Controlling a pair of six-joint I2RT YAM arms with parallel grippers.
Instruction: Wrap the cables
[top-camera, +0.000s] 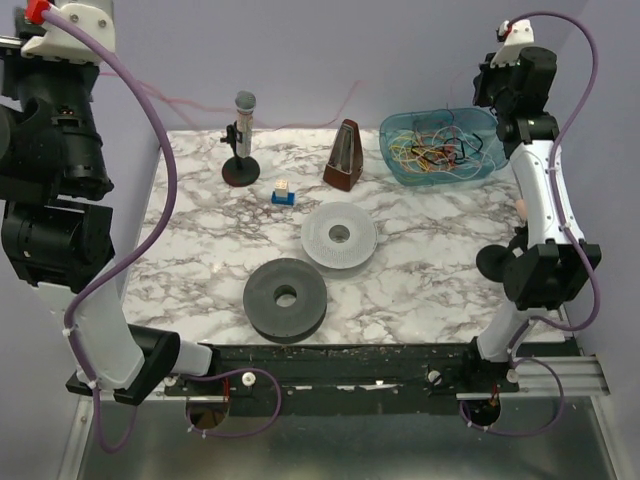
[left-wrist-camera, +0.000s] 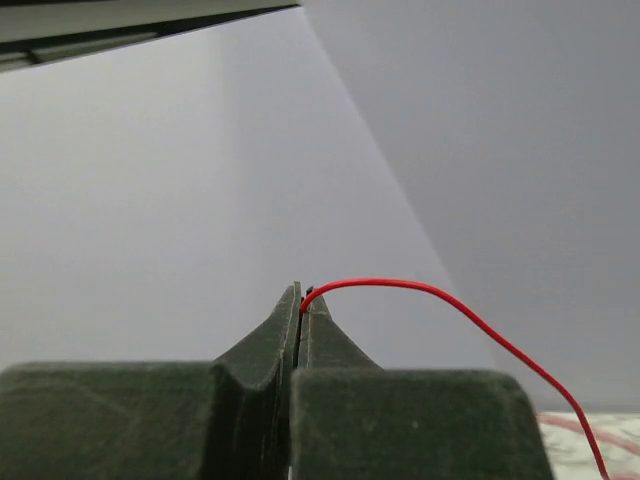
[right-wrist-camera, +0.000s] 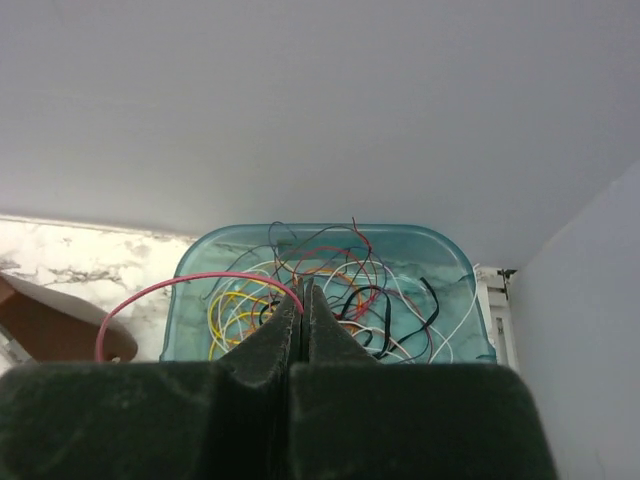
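A thin red cable (left-wrist-camera: 470, 315) is pinched at its end in my left gripper (left-wrist-camera: 303, 298), which is shut and held high against the grey wall. The cable droops down to the right. My right gripper (right-wrist-camera: 303, 292) is shut on the same kind of reddish cable (right-wrist-camera: 170, 288), which arcs off to the left. It hangs above a teal tray (right-wrist-camera: 190, 270) holding a multicoloured tangle of cables (right-wrist-camera: 370, 290). In the top view the tray (top-camera: 392, 150) and tangle (top-camera: 440, 150) sit at the back right, and a faint reddish line (top-camera: 350, 95) runs along the back wall.
On the marble table stand a microphone on a stand (top-camera: 243, 140), a brown metronome (top-camera: 346, 157), a small blue-and-white block (top-camera: 283, 193), a white ribbed spool (top-camera: 340, 236) and a dark grey spool (top-camera: 286, 297). Purple hoses run along both arms.
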